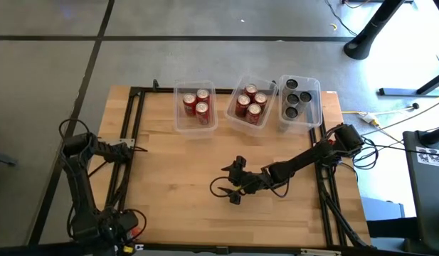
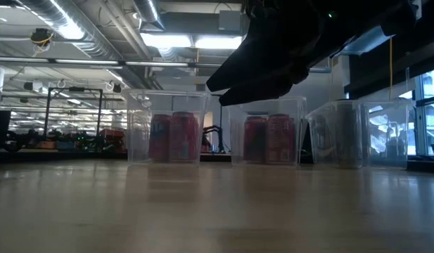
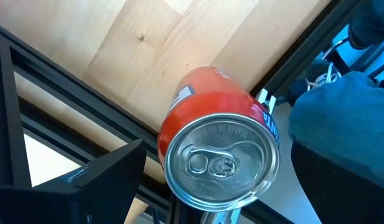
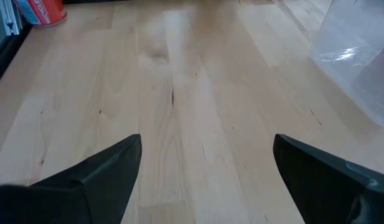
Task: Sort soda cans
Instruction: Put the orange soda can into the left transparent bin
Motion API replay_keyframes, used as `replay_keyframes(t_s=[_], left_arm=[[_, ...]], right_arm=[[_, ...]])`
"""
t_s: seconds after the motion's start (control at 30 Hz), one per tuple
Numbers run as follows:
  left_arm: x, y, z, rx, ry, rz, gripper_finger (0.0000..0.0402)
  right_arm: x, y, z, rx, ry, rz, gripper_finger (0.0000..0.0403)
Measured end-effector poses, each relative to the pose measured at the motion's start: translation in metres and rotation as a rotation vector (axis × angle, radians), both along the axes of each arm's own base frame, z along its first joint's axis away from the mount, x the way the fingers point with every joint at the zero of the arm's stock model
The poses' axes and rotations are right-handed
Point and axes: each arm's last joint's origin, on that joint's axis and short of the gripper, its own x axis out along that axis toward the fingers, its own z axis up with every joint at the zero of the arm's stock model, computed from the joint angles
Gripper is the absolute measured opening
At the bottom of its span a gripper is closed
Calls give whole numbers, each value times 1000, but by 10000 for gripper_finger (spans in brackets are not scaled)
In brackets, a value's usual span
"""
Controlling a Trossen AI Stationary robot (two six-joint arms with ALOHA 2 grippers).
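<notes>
A red soda can (image 3: 220,155) stands upright at the table's near left corner, right beside the black rail (image 3: 86,106); it also shows far off as the can (image 4: 42,9). My left gripper (image 1: 127,229) points down over it, open, one finger (image 3: 104,180) beside the can's silver top. My right gripper (image 4: 207,146) is open above bare wood at mid-table (image 1: 232,186), holding nothing. Three clear bins stand at the far edge: the left bin (image 1: 183,121) holds three red cans, the middle bin (image 1: 233,122) several red cans, the right bin (image 1: 315,107) several black cans.
Black frame rails (image 1: 130,142) run along the table's left and right sides (image 1: 326,199). Cables hang off the right arm (image 1: 361,153). Bare wood (image 1: 176,178) lies between the two arms and in front of the bins. The right arm's dark shape (image 2: 273,63) hangs over bare wood.
</notes>
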Motion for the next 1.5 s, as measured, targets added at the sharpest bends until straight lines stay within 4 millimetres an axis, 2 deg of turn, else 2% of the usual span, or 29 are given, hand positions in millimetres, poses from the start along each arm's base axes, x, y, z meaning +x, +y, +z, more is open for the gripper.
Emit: replay_keyframes(t_s=[0.33, 0.8, 1.23, 1.5], left_arm=[[1, -8, -15, 40, 12, -66, 386], [0, -7, -15, 49, 17, -74, 384], [0, -7, -15, 52, 16, -108, 302], [4, -5, -15, 54, 20, -94, 302]], right_arm=[[0, 0, 0, -1, 0, -2, 360], [0, 0, 0, -1, 0, -2, 360], [0, 0, 0, -1, 0, -2, 360], [0, 0, 0, -1, 0, -2, 360]])
